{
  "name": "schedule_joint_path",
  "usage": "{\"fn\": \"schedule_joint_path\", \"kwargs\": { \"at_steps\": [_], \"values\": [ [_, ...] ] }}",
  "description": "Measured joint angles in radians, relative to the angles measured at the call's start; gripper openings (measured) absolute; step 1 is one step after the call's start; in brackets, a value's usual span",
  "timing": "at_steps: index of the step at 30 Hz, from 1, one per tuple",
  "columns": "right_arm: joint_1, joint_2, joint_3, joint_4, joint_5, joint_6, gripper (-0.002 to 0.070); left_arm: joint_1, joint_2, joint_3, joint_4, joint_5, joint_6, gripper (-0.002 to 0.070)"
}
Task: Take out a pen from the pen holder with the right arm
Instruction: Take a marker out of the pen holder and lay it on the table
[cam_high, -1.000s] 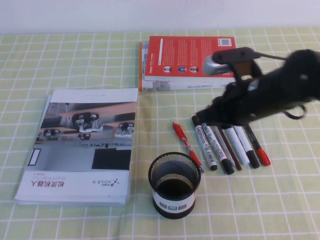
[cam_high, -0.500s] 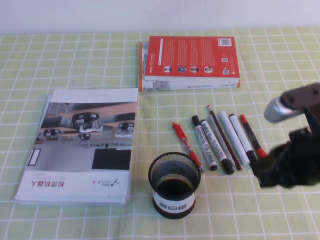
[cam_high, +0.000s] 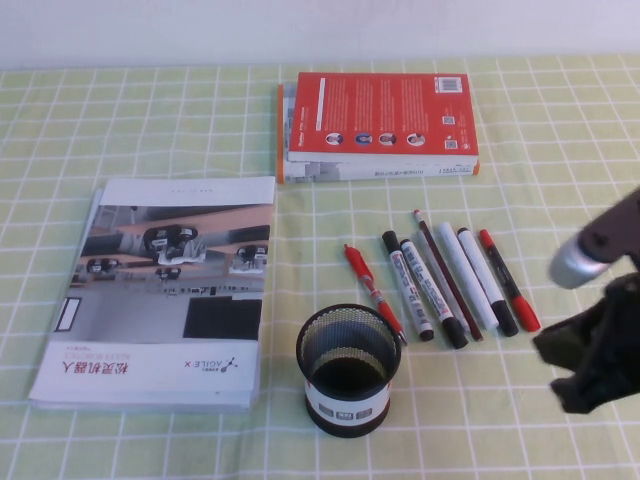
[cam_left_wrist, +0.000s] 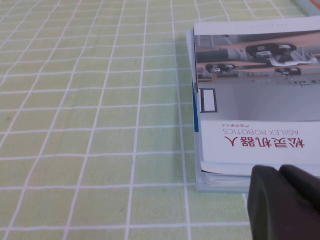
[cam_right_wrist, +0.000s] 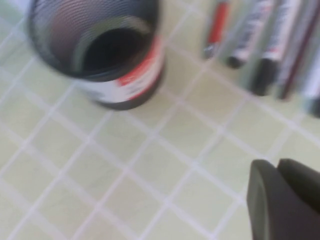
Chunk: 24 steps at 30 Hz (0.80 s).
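Both closed: right end effector (cam_right_wrist: 276, 174) near pens (cam_high: 450, 290) (cropped), left end effector (cam_left_wrist: 278, 181) by booklet (cam_left_wrist: 255, 100).

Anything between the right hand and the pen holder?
Nothing visible: only bare cloth separates the right hand, shut at the table's right edge, from the pen holder. Pens lie farther back. Left hand hovers by the booklet.

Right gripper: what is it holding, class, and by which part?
Nothing: the right gripper is shut empty, right of the pens; the left gripper, shut and empty, hangs by the booklet.
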Motion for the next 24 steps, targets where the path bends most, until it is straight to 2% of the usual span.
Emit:
{"fn": "schedule_joint_path", "kwargs": {
  "at_steps": [6,14,18,24],
  "values": [
    [-0.134,-0.224,0.220,0.012,-0.206,-0.004,-0.0012,0.000,0.000,0.000,0.000,0.000,0.000,-0.0005],
    [-0.339,-0.649,0.628,0.116,-0.548,-0.006,-0.0012,0.000,0.000,0.000,0.000,0.000,0.000,-0.0005],
    [-0.400,-0.806,0.744,0.141,-0.588,-0.006,-0.0012,0.000,0.000,0.000,0.000,0.000,0.000,-0.0005],
    [-0.407,-0.986,0.796,0.149,-0.581,-0.006,-0.0013,0.000,0.000,0.000,0.000,0.000,0.000,-0.0005]
  ]
}}
